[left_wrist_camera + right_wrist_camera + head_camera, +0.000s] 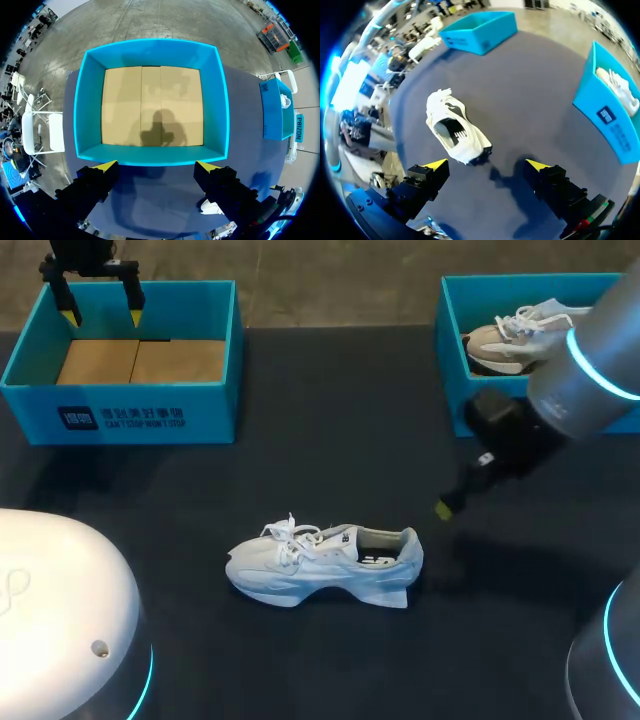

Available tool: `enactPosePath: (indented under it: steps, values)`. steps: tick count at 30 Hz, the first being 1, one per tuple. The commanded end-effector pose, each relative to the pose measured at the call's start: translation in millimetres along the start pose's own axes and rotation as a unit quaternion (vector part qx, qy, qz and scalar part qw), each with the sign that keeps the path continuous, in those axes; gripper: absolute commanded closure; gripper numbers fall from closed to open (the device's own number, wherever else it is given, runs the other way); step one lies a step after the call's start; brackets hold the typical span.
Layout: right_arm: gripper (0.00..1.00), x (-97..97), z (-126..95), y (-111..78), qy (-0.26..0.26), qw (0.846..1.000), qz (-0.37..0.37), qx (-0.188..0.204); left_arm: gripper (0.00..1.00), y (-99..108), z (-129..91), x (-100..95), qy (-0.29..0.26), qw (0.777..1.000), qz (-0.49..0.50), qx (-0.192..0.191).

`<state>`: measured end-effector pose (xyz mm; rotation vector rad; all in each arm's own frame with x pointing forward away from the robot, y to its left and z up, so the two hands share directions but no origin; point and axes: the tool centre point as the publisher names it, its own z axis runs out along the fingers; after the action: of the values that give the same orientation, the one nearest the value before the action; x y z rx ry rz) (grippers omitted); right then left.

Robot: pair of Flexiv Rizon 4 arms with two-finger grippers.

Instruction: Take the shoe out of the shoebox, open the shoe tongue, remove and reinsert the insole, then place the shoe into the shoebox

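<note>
On the table [330,440], out of both boxes, the shoe [325,565] stands on its sole, white and low-cut. Its mouth faces up, so the dark insole [451,132] shows inside. The laces [290,535] lie loose over the front half, and I cannot make out how far the tongue is lifted.

It looks light. The upper is probably soft and would give under a squeeze, while the sole is likely the stiff part. The heel collar or the sides just above the sole seem the safest holds. The laces could snag a fingertip, and the insole is likely thin and floppy, best pinched at its heel end.

Just behind and above the shoe's heel hang the right fingers [537,164], spread wide with nothing between them, apart from the shoe. Farther out past the heel, at the table's back, a second box [452,380] holds another shoe [510,340].

Well beyond the shoe's toe end, at the table's other back corner, sits the box [120,415], with only its bare card floor showing. The left fingers [134,312] hover over the side of it farthest from the shoe, also open and holding nothing.

Opening the tongue looks like the step in hand.
</note>
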<state>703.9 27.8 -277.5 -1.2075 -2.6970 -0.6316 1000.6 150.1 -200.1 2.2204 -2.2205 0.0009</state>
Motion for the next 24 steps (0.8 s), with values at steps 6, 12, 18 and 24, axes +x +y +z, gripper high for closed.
enactPosePath:
  steps: [6,12,18,24]
  values:
    - [0.0,-27.3,13,-27.0,0.116,0.98,-0.08,-0.143,0.0,0,0,0.1,0.0,1.0,0.0,0.0]
    - [0.0,-27.3,13,-27.0,0.116,0.98,-0.08,-0.143,0.0,0,0,0.1,0.0,1.0,0.0,0.0]
    - [0.0,-27.3,13,-27.0,0.116,0.98,-0.08,-0.143,0.0,0,0,0.1,0.0,1.0,0.0,0.0]
    - [0.0,-17.2,16,-30.6,0.089,0.973,-0.126,-0.171,0.0,0,0,0.1,0.0,1.0,0.0,0.0]
